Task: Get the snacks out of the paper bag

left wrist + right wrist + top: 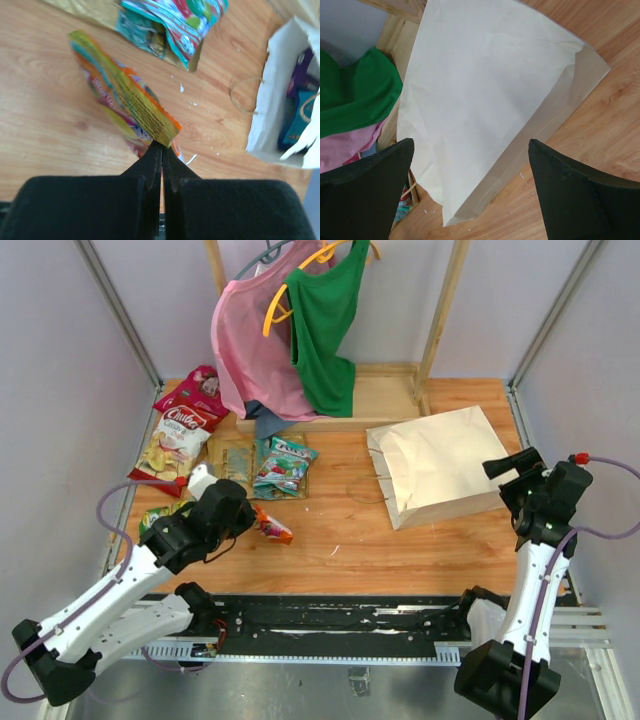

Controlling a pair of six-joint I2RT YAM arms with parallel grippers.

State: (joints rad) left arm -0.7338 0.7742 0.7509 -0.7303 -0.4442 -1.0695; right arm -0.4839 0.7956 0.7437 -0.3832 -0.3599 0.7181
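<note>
**A:** The left claw [161, 150]: what has it got?

**B:** It is clenched on an orange and yellow-green snack packet [125, 95]. In its wrist view the two black fingers meet, with the packet's serrated corner pinched between them. The packet sticks out away from them above the counter [45, 125]. I cannot tell whether its far end touches the wood. From above it shows in the lower left-centre of the frame, just right of that arm's wrist.

**A:** And the right claw [470, 142]?

**B:** Released, with the jaws spread wide and nothing between them. It sits by the closed end of the paper bag [440, 465], near the right edge of the top view.

**A:** How does the bag lie?

**B:** Flat on its side, right of centre on the counter, with its mouth facing left. A twisted loop handle [240, 95] rests on the wood in front of the mouth. At the right edge of the left wrist view you look into the mouth. A purple packet [300, 75] and a blue packet [295, 120] are inside.

**A:** Which snacks are out?

**B:** Several, all in the left half of the top view. A teal packet [285, 465] lies just beyond the held one, with a gold packet [232, 462] beside it. Further left are a red and white packet [180, 440] and a dark red packet [195, 390], near the hem of a hanging pink garment [250, 340]. A green garment [325, 330] hangs next to the pink one.
</note>
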